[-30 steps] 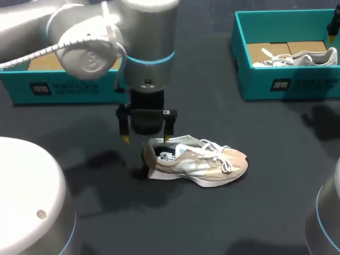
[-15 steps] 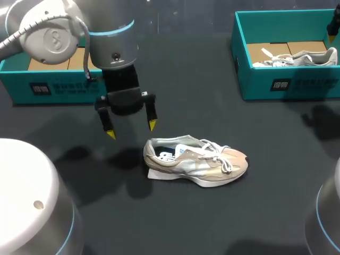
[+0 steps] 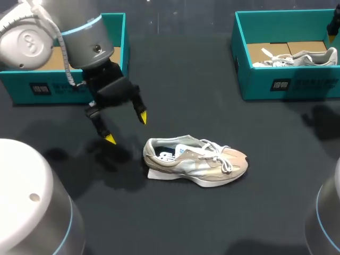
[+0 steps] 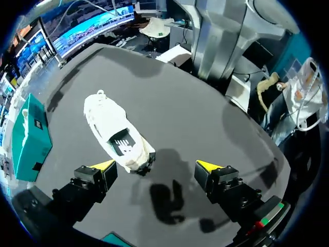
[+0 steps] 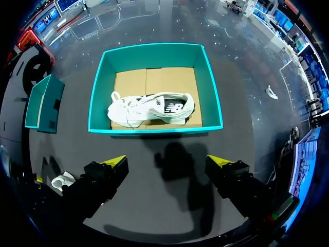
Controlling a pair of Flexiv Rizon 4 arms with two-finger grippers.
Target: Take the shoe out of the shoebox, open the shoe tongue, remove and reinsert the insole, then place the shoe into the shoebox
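Observation:
A beige and white shoe lies on its sole on the dark table, toe to the right, laces loose. My left gripper hangs open to the left of its heel, apart from it, with nothing between its fingers. In the left wrist view the shoe lies ahead of the open left gripper, heel nearest. A teal shoebox at the back right holds a second white shoe. In the right wrist view the right gripper stands open above that shoebox and white shoe.
Another teal box stands at the back left, behind my left arm; it also shows as a teal corner at the bottom of the left wrist view. The table top runs on below the shoe.
My left gripper has drawn away from the shoe's heel, moving left and back and turning at an angle. The shoe and the right arm have stayed where they were.

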